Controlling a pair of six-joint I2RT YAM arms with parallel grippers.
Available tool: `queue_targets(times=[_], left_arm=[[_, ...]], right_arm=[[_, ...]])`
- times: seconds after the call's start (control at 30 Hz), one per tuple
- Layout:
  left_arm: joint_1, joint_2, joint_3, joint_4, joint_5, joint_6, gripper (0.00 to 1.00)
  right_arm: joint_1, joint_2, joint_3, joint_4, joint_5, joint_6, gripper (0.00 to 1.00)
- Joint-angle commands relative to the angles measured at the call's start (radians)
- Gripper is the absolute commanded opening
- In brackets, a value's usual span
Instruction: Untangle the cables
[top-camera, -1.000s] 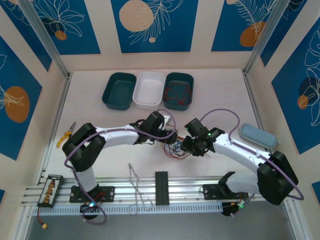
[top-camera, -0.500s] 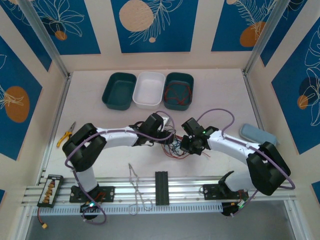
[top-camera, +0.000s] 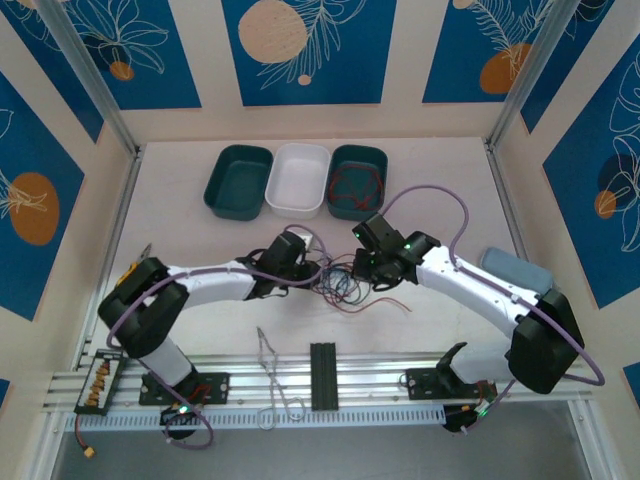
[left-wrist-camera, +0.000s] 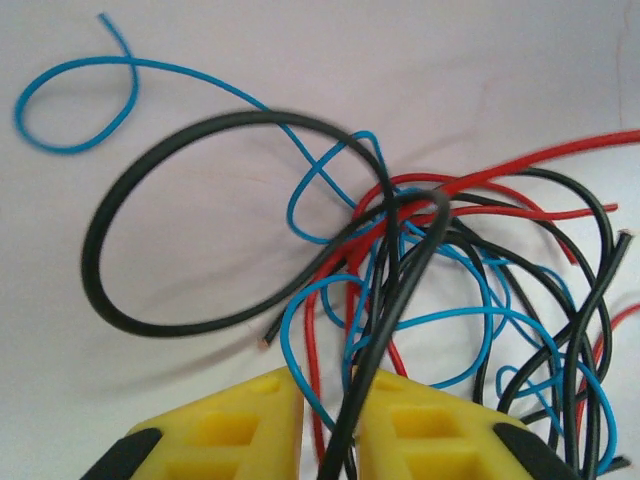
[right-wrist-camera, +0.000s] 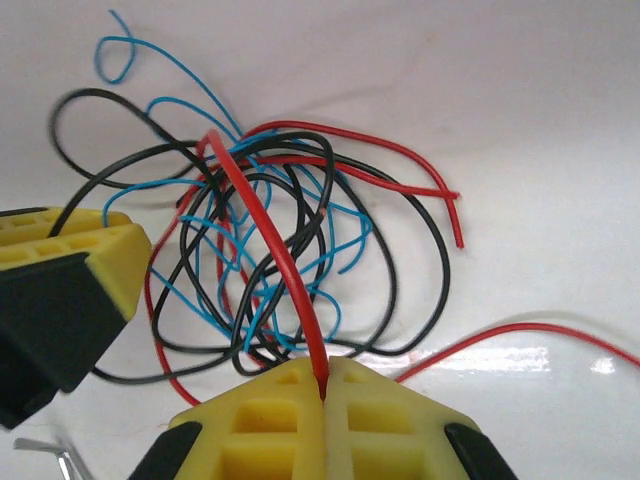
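Right wrist: right claw (right-wrist-camera: 322, 388) clamps red cable (right-wrist-camera: 271, 240); left claw (left-wrist-camera: 330, 400) ajar.

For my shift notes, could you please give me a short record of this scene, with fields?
left gripper: fingers on either side of a black cable, grip uncertain
right gripper: shut on a red cable
tangle: red, black and blue strands, between the two grippers
far right tray: holds a coiled red wire
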Motion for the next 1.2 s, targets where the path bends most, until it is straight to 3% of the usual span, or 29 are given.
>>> queue_targets(times=[0.0, 0.37, 0.77, 1.07, 1.17], left_arm=[[0.042, -0.067, -0.055, -0.017, -0.078, -0.006, 0.18], [0.148, -0.187, -0.172, -0.026, -0.092, -0.009, 0.18], [0.156, -0.201, -0.195, -0.011, -0.088, -0.021, 0.19], [0.158, -0.224, -0.212, -0.007, -0.09, -0.029, 0.23], [0.159, -0.232, -0.222, 0.003, -0.086, -0.036, 0.29]], right_arm=[[0.033, -0.021, 0.093, -0.063, 0.081, -0.075, 0.0], [0.059, 0.023, 0.395, -0.043, 0.051, -0.224, 0.0], [0.056, 0.031, 0.673, -0.123, 0.048, -0.352, 0.0], [-0.016, 0.069, 0.881, -0.169, 0.014, -0.425, 0.0], [-0.044, 0.084, 0.94, -0.177, 0.002, -0.449, 0.0]])
